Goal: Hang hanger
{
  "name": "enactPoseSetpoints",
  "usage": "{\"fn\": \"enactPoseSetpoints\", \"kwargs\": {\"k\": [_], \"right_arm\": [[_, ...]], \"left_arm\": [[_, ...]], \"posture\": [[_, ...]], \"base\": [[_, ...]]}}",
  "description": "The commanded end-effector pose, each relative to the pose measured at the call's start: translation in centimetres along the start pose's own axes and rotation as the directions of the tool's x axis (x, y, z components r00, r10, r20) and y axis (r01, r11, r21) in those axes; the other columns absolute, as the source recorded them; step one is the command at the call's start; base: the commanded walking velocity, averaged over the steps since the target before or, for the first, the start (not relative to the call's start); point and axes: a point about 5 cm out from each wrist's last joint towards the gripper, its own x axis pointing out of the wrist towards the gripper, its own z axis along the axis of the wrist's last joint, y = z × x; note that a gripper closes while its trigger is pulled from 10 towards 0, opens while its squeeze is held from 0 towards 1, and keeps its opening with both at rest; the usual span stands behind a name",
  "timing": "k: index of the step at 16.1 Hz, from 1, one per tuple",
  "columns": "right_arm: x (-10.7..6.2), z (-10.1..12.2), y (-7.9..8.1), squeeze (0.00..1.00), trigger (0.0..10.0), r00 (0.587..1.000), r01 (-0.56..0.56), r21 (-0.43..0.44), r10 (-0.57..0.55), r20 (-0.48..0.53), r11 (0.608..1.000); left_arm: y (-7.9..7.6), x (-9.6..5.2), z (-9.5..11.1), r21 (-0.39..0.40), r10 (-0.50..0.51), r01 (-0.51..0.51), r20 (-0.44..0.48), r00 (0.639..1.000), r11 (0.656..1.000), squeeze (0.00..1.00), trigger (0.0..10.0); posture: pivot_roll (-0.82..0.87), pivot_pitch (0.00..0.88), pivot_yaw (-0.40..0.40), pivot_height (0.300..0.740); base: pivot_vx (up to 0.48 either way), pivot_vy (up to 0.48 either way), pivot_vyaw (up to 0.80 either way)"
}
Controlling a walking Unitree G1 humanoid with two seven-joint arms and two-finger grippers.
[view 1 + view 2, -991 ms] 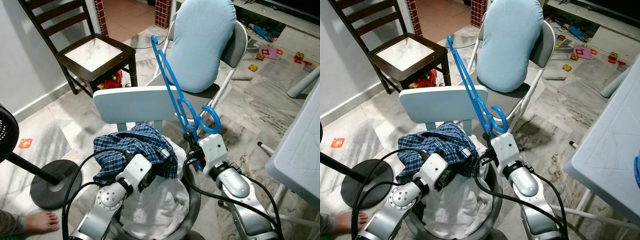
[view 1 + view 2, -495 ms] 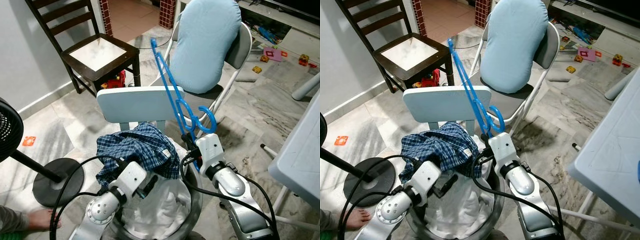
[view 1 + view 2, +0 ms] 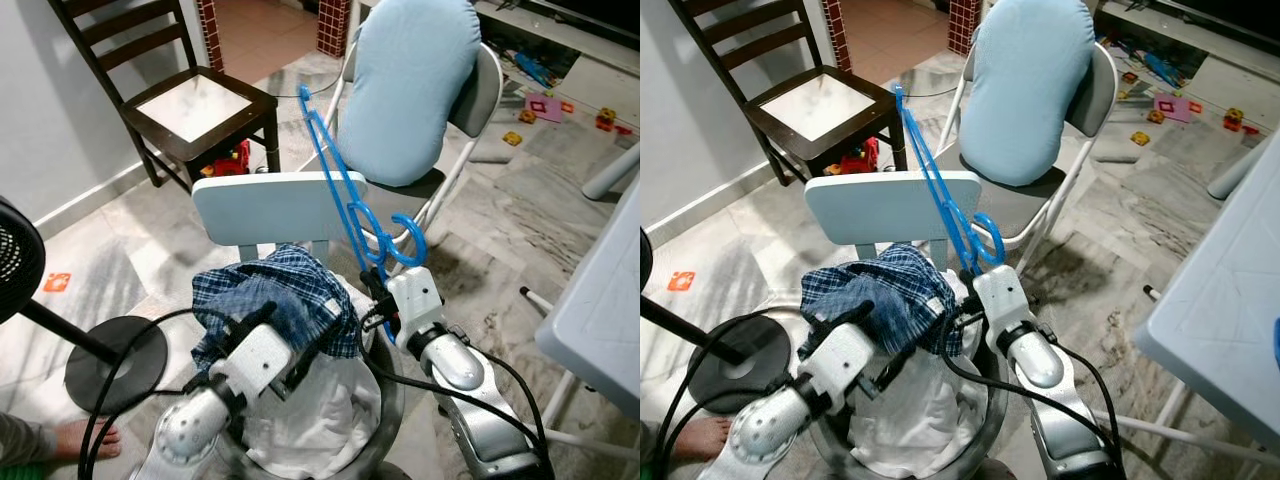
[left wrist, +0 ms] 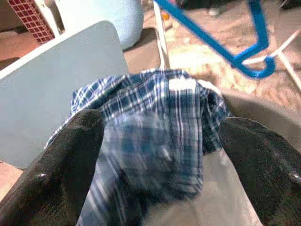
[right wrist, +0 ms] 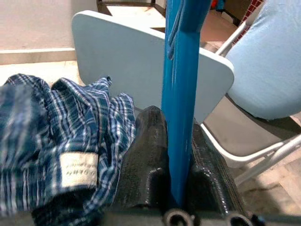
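Right gripper (image 3: pixel 385 300), jaws clamped on the blue hanger (image 3: pixel 345 195), holds it upright above the laundry basket (image 3: pixel 385 400), hook free, while left gripper (image 4: pixel 155 155), jaws apart, straddles the plaid shirt (image 3: pixel 280 300).

Silver jointed arms, white wrist housings, looping black cables, ribbed black jaws.

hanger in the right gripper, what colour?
Bright blue. The hanger is clamped in the right gripper, clearest in the right wrist view.
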Motion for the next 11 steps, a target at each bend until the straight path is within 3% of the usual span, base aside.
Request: {"fn": "enactPoseSetpoints", "kwargs": {"k": [1, 2, 3, 4, 6, 8, 10, 11], "right_arm": [[0.0, -0.1, 0.1, 0.00, 10.0, 1.000, -0.008, -0.007, 0.008, 0.002, 1.000], [0.1, -0.1, 0.1, 0.00, 10.0, 1.000, -0.010, -0.007, 0.010, 0.003, 1.000], [0.2, 0.0, 0.1, 0.00, 10.0, 1.000, -0.012, -0.007, 0.012, 0.005, 1.000], [0.3, 0.0, 0.1, 0.00, 10.0, 1.000, -0.012, -0.007, 0.012, 0.005, 1.000], [0.3, -0.1, 0.1, 0.00, 10.0, 1.000, -0.016, -0.005, 0.016, 0.006, 1.000], [0.3, -0.2, 0.2, 0.00, 10.0, 1.000, -0.017, -0.003, 0.017, 0.006, 1.000], [0.5, -0.2, 0.5, 0.00, 10.0, 1.000, -0.023, 0.002, 0.023, 0.007, 1.000], [0.7, 0.0, 0.7, 0.00, 10.0, 0.999, -0.029, 0.006, 0.028, 0.014, 1.000]], "left_arm": [[0.0, -0.3, 0.0, -0.012, -0.024, 0.024, -0.007, 1.000, 1.000, 0.98, 10.0], [0.0, -0.4, -0.3, 0.005, -0.041, 0.041, -0.047, 0.998, 0.999, 0.87, 10.0], [0.1, -0.6, -0.9, 0.021, -0.049, 0.051, -0.119, 0.992, 0.998, 0.00, 10.0], [0.2, -0.9, -1.2, 0.032, -0.052, 0.057, -0.148, 0.988, 0.998, 0.00, 10.0], [-0.1, -1.9, -1.4, 0.090, -0.160, 0.180, -0.194, 0.968, 0.980, 0.00, 10.0], [-0.3, -2.6, -1.7, 0.069, -0.213, 0.239, -0.263, 0.941, 0.969, 0.00, 10.0], [-0.2, -2.9, -2.4, 0.117, -0.269, 0.315, -0.301, 0.915, 0.942, 0.00, 10.0], [0.0, -2.9, -3.7, 0.202, -0.307, 0.391, -0.349, 0.886, 0.898, 0.00, 10.0]], "posture": [[0.02, 0.173, -0.066, 0.740], [0.02, 0.172, -0.067, 0.740], [0.03, 0.171, -0.067, 0.740], [0.03, 0.172, -0.066, 0.740], [0.03, 0.171, -0.065, 0.740], [0.04, 0.169, -0.063, 0.740], [0.04, 0.166, -0.063, 0.740], [0.04, 0.164, -0.061, 0.740]], "base": [[0.000, 0.000, 0.00], [0.000, 0.000, 0.00], [0.000, 0.000, 0.00], [0.000, 0.000, 0.00], [0.000, 0.000, 0.00], [0.000, 0.000, 0.00], [0.000, 0.000, 0.00], [0.000, 0.000, 0.00]]}}
